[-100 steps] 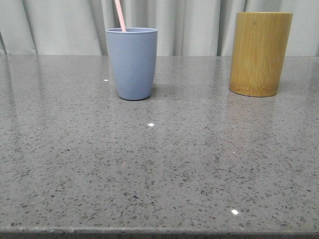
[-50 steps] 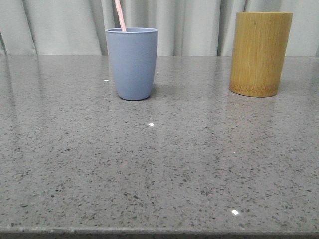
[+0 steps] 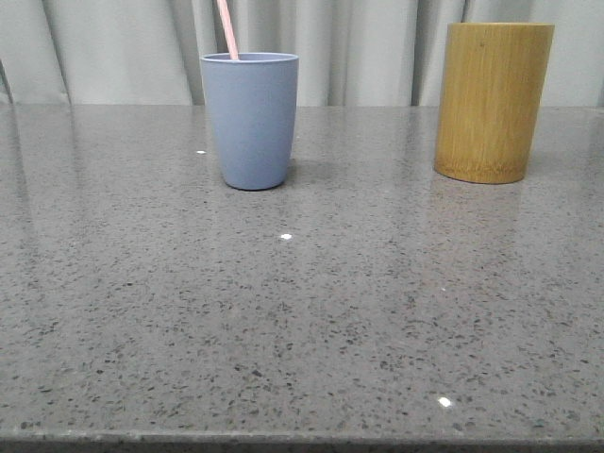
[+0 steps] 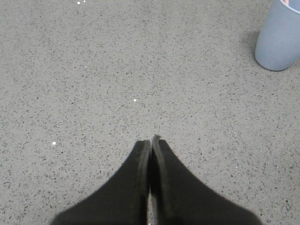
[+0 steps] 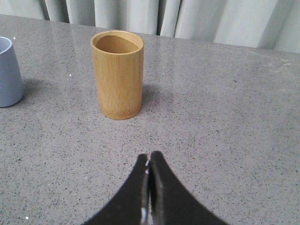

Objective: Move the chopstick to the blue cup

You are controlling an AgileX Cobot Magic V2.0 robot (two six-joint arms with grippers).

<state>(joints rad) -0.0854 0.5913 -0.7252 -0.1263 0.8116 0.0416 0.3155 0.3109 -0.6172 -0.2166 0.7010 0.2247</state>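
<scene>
The blue cup [image 3: 250, 120] stands at the back left of the grey table. A pale pink chopstick [image 3: 227, 28] leans out of its top; only its upper end shows. The cup also shows in the left wrist view [image 4: 280, 37] and at the edge of the right wrist view [image 5: 8, 72]. My left gripper [image 4: 151, 142] is shut and empty over bare table, well away from the cup. My right gripper [image 5: 149, 157] is shut and empty, a short way in front of the bamboo holder [image 5: 118, 75]. Neither gripper shows in the front view.
The tall yellow-brown bamboo cylinder [image 3: 492, 101] stands at the back right; its inside looks empty in the right wrist view. Pale curtains hang behind the speckled grey tabletop [image 3: 302, 311], whose front edge runs along the bottom of the front view.
</scene>
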